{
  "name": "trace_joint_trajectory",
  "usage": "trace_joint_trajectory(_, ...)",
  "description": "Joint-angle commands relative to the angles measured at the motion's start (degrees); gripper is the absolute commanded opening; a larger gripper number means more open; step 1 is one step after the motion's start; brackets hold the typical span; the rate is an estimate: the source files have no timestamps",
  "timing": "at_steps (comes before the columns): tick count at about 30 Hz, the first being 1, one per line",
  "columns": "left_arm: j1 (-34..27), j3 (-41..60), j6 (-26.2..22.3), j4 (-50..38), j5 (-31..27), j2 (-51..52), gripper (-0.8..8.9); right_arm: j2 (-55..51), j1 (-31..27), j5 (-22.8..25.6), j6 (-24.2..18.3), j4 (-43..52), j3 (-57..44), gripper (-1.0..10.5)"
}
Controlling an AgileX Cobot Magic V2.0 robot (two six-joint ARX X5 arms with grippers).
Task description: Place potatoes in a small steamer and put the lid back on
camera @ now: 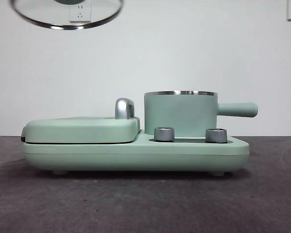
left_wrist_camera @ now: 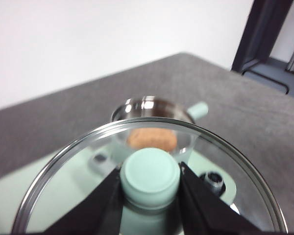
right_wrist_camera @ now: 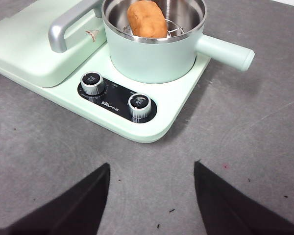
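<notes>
The small steamer is a mint-green pot with a steel rim and a side handle, standing on the right half of the cooker base. One orange-brown potato lies inside the small steamer on a wire rack; the potato also shows through the glass in the left wrist view. The lid hangs high at the upper left, well above and left of the pot. My left gripper is shut on the knob of the lid. My right gripper is open and empty, above the mat in front of the cooker.
A flat griddle cover with a chrome handle fills the cooker's left half. Two steel dials sit on the front panel. A grey mat covers the table.
</notes>
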State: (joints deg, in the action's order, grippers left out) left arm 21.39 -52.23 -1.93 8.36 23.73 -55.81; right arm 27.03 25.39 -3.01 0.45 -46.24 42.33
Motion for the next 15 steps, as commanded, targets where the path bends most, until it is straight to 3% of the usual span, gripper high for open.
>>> trace_joint_trajectory(1, 2.32, -1.42, -0.13, -6.88, -1.44, -3.91, 0.10, 0.13, 0.24, 0.04, 0.74, 0.31, 0.28, 2.6)
trace_joint_trajectory(8, 6.60, -5.25, -0.28, -14.29, -5.01, -14.80, 0.10, 0.13, 0.24, 0.04, 0.70, 0.28, 0.28, 2.6)
trace_joint_trajectory(15, 9.40, -13.38, -2.12, -16.04, -6.21, -26.64, 0.10, 0.13, 0.24, 0.07, 0.70, -0.13, 0.28, 2.6)
